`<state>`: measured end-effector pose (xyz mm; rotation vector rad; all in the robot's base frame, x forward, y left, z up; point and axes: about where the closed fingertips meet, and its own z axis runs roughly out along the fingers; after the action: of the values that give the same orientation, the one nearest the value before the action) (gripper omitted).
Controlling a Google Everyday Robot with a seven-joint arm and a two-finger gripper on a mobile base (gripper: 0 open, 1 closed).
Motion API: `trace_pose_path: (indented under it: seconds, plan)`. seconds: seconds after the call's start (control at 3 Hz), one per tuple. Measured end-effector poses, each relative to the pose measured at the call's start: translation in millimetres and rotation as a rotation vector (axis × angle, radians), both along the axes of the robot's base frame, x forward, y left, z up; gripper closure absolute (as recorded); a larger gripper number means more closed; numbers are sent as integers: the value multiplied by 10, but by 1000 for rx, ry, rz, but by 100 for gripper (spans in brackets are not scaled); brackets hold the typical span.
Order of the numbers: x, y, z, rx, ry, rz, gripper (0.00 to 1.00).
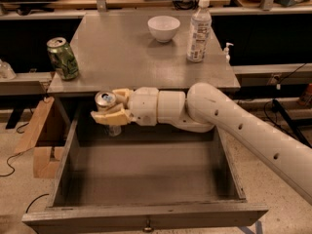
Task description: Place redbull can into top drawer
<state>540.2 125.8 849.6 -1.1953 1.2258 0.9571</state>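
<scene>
Presently the claw (pixel 110 107) grips the redbull can (pixel 105 100) upright above the open top drawer's (pixel 146 172) rear left, close under the bench (pixel 122 52) edge, with a green can (pixel 62 57), white bowl (pixel 164 28) and water bottle (pixel 199 30) standing on top.

The gripper (pixel 109 107) hangs over the rear left of the open top drawer (pixel 146 212), jaws closed around the redbull can (pixel 105 101), just in front of the table (pixel 122 52) edge. Beneath it the drawer's flat bottom lies open, bounded by low sides. The arm (pixel 243 130) crosses above the drawer's right rear, blocking passage there.
</scene>
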Motion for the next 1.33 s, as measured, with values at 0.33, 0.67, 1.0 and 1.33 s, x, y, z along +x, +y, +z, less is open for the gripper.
trace_pose_path:
  seconds: [0.33,0.67,1.0,1.33]
  plan:
    - [-17,24,-530,-6,5,42,100]
    - [80,23,-1099,-31,9,48,100]
    - [139,-44,-1460,-52,23,21,100]
    - [161,-101,-1649,-38,38,-24,100]
